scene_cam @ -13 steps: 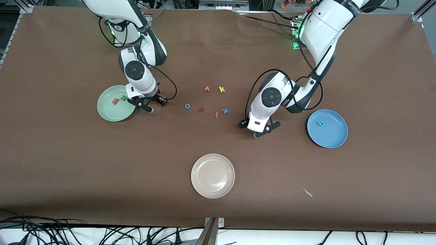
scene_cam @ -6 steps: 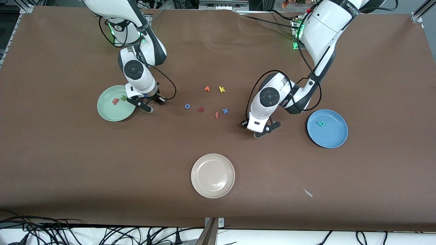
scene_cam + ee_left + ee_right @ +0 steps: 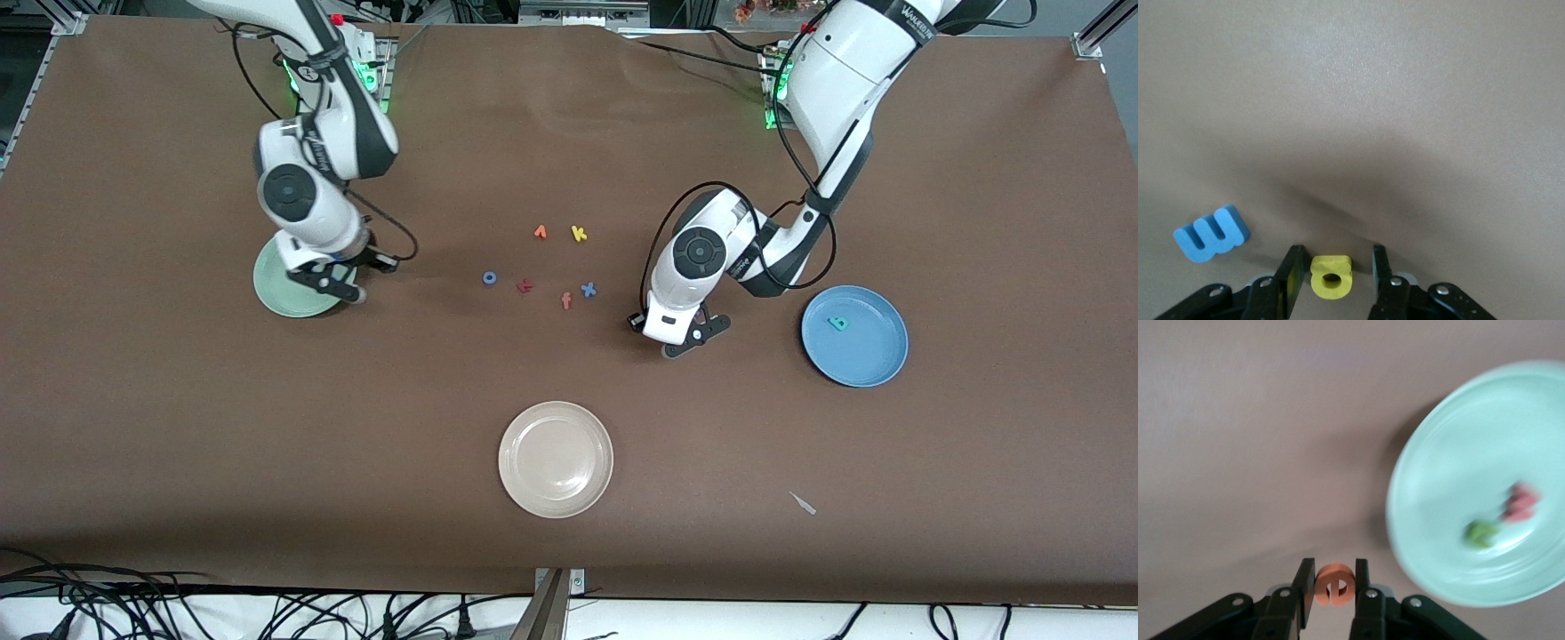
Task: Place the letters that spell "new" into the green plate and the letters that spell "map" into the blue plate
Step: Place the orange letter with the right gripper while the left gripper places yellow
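My right gripper (image 3: 333, 284) is shut on the orange "e" (image 3: 1335, 585) and hangs over the edge of the green plate (image 3: 280, 302). In that plate (image 3: 1451, 453) lie the green "n" (image 3: 1481, 533) and the salmon-pink "w" (image 3: 1521, 503); the right arm hides both in the front view. My left gripper (image 3: 680, 336) is down at the table between the loose letters and the blue plate (image 3: 854, 336). It is open, fingers either side of the yellow "a" (image 3: 1331, 276), with a gap at one finger. The blue "m" (image 3: 1211, 233) lies beside it. The teal "p" (image 3: 837, 324) lies in the blue plate.
Mid-table lie an orange letter (image 3: 540, 232), a yellow "k" (image 3: 579, 233), a blue ring letter (image 3: 490, 277), a dark red letter (image 3: 525, 285), an orange-red "f" (image 3: 566, 300) and a blue "x" (image 3: 588, 289). A cream-white plate (image 3: 556, 459) stands nearer the camera.
The right gripper has shut on the orange "e" and carried it from beside the green plate to over its edge. The left gripper's fingers have narrowed around the yellow "a".
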`<state>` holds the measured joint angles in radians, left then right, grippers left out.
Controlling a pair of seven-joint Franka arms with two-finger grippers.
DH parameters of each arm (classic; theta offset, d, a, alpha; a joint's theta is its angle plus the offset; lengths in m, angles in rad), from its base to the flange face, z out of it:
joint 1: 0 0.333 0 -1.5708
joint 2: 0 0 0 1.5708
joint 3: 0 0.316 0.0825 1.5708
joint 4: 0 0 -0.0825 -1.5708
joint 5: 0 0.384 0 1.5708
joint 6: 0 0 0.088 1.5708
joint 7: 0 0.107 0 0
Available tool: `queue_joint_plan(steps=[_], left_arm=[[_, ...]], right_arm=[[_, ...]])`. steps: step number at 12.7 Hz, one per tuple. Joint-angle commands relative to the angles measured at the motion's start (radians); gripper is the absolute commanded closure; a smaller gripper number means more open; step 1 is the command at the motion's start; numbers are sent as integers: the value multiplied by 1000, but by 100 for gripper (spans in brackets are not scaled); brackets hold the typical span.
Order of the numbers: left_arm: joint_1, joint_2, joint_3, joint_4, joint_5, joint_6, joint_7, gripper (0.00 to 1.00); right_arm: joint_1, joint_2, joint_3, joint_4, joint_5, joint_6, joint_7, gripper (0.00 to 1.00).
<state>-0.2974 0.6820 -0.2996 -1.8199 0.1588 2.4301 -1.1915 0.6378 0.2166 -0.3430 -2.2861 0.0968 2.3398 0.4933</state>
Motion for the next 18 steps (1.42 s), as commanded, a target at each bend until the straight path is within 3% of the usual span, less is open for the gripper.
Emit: queue_joint_plan(steps=[1, 4, 5, 6, 7, 10, 12, 15, 18], left_arm=[[-19, 8, 10, 17, 39, -23, -34, 51], [-20, 10, 11, 13, 39, -23, -37, 59], [-23, 10, 13, 13, 41, -22, -36, 61], [-22, 11, 13, 13, 65, -23, -37, 63], [-22, 11, 13, 10, 77, -22, -40, 66], [-20, 14, 13, 10, 79, -23, -39, 81], [-9, 2, 13, 37, 82, -107, -25, 92], [38, -12, 8, 132, 79, -325, 146, 94], [147, -61, 4, 142, 65, -446, 434, 94]], right_arm=[[-9, 9, -89, -1, 11, -13, -239, 87], [-66, 70, -106, -64, 26, 150, -375, 83], [-69, 72, -106, -62, 30, 150, -380, 46], [-73, 70, -106, -62, 31, 150, -390, 20], [-72, 66, -106, -61, 31, 147, -391, 4], [-72, 41, -105, -27, 85, 54, -392, 2], [-70, 26, -100, 63, 87, -69, -398, 1], [-75, 44, -103, 294, 83, -325, -394, 1], [-75, 38, -120, 471, 54, -429, -398, 0]])
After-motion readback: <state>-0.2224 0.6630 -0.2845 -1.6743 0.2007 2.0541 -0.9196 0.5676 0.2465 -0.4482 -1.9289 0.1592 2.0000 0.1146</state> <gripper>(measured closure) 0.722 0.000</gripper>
